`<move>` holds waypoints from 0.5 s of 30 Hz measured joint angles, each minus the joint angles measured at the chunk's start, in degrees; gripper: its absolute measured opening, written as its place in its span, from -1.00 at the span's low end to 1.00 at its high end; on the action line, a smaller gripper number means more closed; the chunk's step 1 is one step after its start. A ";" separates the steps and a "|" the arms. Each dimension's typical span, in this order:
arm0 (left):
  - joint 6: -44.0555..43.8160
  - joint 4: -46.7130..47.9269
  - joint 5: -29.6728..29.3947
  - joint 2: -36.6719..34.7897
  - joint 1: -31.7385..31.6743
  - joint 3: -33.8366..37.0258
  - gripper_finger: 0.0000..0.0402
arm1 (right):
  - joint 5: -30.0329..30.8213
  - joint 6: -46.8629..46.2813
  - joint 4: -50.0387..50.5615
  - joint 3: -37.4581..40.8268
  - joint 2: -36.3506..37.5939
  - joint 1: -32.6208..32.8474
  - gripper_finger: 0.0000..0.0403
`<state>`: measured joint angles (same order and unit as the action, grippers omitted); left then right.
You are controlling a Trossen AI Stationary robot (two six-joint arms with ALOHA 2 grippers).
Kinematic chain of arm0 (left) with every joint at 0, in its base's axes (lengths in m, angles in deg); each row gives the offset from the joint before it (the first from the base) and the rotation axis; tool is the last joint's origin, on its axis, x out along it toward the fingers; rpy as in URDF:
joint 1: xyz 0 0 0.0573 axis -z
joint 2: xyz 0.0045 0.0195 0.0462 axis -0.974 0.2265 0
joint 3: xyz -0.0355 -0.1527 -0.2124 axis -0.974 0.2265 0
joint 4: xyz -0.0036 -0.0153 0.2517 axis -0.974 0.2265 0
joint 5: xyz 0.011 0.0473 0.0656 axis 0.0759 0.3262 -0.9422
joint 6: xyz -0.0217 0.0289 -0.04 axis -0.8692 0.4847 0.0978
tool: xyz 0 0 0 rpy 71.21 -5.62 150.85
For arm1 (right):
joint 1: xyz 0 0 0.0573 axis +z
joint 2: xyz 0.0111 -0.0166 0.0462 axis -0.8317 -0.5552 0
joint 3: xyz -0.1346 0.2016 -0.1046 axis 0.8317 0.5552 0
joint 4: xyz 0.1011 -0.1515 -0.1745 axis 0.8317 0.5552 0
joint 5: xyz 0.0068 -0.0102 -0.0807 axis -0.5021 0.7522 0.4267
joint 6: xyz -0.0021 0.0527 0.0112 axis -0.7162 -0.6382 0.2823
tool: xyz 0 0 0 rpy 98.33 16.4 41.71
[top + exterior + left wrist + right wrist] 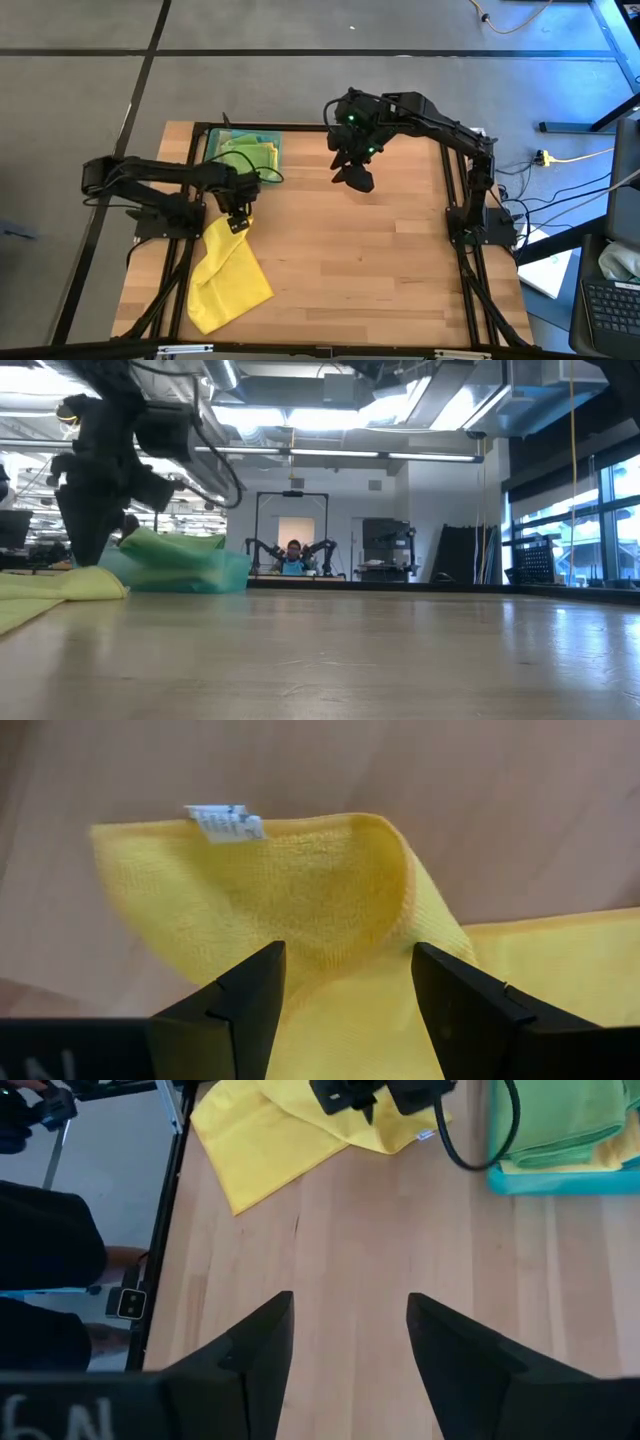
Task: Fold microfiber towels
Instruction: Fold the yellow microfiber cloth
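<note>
I see a soft yellow microfiber towel (pixel 226 274) lying crumpled near the left edge of the pale wooden worktop (pixel 350 260), toward the front-left corner. One of its corners is curled up, and a small white label (pixel 225 822) shows on that raised fold. My left gripper (pixel 238 222) hangs just over the towel's back corner; in the left wrist view its two dark fingers (pixel 245 1005) stand apart on either side of the raised fold with cloth between them, not pinching it, so the jaws are open and hold nothing.

At the back-left corner of the worktop sits a translucent teal rectangular tray (pixel 275 152) with a stack of folded green and yellow towels (pixel 243 156) piled in it. From table height the stack (pixel 170 547) rises above the tray wall.

My right gripper (pixel 356 176) is raised over the back middle of the worktop, well apart from the towel, fingers spread and empty over bare wood.

The worktop is light planked wood inside a black metal frame (pixel 190 250). Around it is grey floor with dark seams; cables (pixel 570 155) run along the right side. Beyond the table the low view shows an open room with ceiling lights, another arm rig (pixel 292 545) and a person (pixel 292 556) far back.
</note>
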<state>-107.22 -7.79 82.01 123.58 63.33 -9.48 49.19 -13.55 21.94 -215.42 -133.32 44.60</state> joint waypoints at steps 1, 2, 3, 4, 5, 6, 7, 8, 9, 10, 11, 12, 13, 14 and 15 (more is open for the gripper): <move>0.31 -0.64 0.06 0.96 0.12 0.00 0.04 | 0.00 -0.03 0.01 0.00 0.00 0.15 -0.02; 0.88 -1.35 0.43 1.68 0.21 0.00 0.04 | 0.00 -0.03 0.03 -0.01 0.00 0.30 -0.02; 1.12 -2.19 1.11 2.26 0.30 0.00 0.04 | -0.01 -0.03 0.06 0.01 0.00 0.42 -0.02; 1.14 -2.77 1.81 2.72 0.42 0.00 0.04 | 0.01 -0.03 0.13 -0.01 0.00 0.58 -0.02; 1.19 -3.26 2.47 3.05 0.51 0.00 0.04 | 0.01 -0.01 0.28 0.00 0.00 0.68 -0.02; 1.25 -3.95 3.01 3.22 0.65 0.00 0.04 | 0.01 0.03 0.34 -0.01 0.00 0.74 -0.02; 1.27 -4.66 3.53 3.40 0.83 0.00 0.04 | 0.01 0.03 0.40 -0.02 0.00 0.74 -0.02; 1.27 -5.18 4.20 3.64 1.03 0.00 0.04 | 0.01 0.01 0.49 0.00 0.00 0.76 -0.02; 1.33 -5.48 5.23 3.72 1.18 0.00 0.04 | 0.01 0.01 0.51 0.00 0.00 0.74 -0.02; 1.46 -5.67 6.22 3.69 1.36 0.00 0.04 | 0.01 0.02 0.51 -0.02 0.00 0.74 -0.02; 1.49 -5.86 7.08 3.66 1.53 0.00 0.04 | 0.01 0.07 0.51 0.01 0.00 0.74 -0.02; 1.40 -5.76 7.70 3.66 1.76 0.00 0.04 | 0.01 0.20 0.51 0.00 0.00 0.74 -0.02; 1.18 -5.36 8.07 3.66 2.05 0.00 0.04 | 0.01 0.25 0.54 -0.02 0.00 0.74 -0.02; 0.81 -4.81 8.28 3.66 2.40 0.00 0.04 | 0.03 0.28 0.54 0.00 0.00 0.74 -0.02; 0.17 -4.20 8.32 3.66 2.87 0.00 0.02 | 0.03 0.32 0.56 0.01 0.00 0.74 -0.02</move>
<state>-107.05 -11.99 90.33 127.24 66.19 -9.48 49.22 -13.23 22.50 -215.41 -133.32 45.34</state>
